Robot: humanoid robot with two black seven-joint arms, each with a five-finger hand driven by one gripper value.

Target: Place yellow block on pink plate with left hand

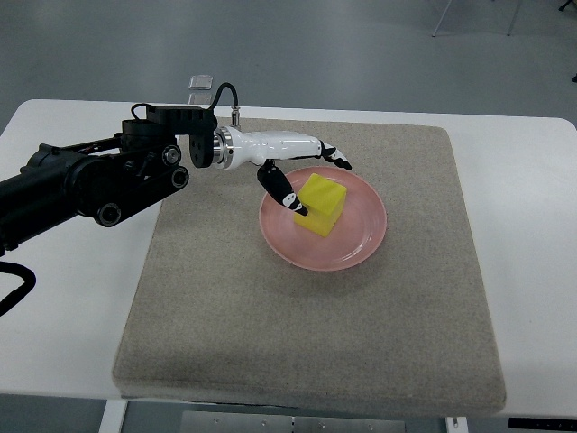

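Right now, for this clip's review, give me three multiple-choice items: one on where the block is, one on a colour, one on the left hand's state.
1. Where is the yellow block?
A. on the mat beside the plate
B. on the pink plate
C. on the bare table

2. What colour is the mat under the plate?
A. grey-beige
B. blue
C. green

3. What is the left hand doing?
A. gripping the block in the air
B. fingers spread at the block, which sits on the plate
C. resting off the mat

Answers: 1 B, the block sits inside the plate's rim. 2 A, the mat is a dull grey-beige. 3 B, thumb and fingers are apart, and the block rests on the plate.
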